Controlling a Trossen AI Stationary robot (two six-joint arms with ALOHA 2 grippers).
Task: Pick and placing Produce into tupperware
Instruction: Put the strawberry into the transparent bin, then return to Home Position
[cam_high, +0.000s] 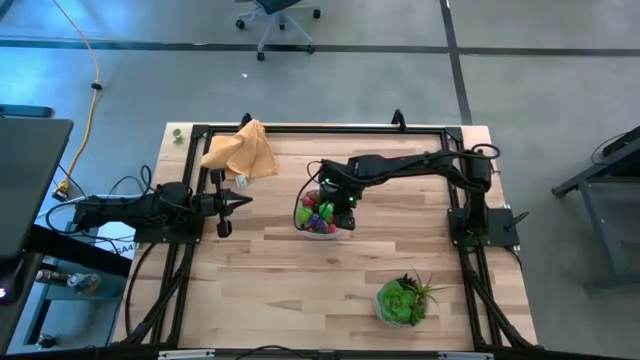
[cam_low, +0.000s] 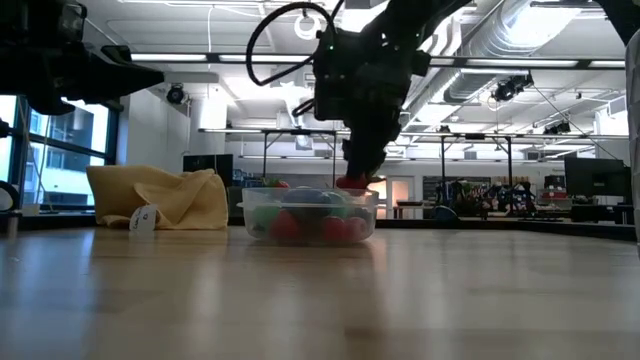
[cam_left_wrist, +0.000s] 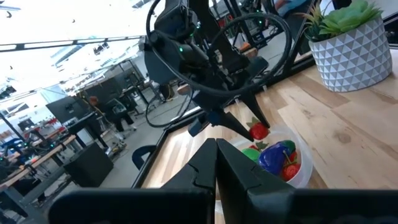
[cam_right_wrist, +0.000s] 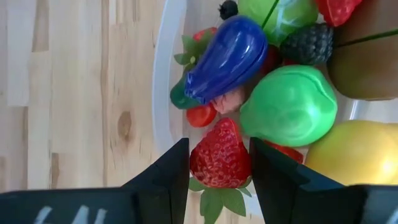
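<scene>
Wooden table (cam_high: 300, 290) is carrying the tupperware (cam_high: 321, 216) near centre, where our right gripper (cam_right_wrist: 219, 163) is pinching a strawberry (cam_right_wrist: 219, 156) over its three o'clock side; we are lowering before releasing, while our left gripper (cam_high: 240, 201), pressed together, is waiting at nine o'clock.

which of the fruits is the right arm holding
The red strawberry, pinched between the right pincer fingers over the tupperware; the other produce lies loose inside.
</scene>
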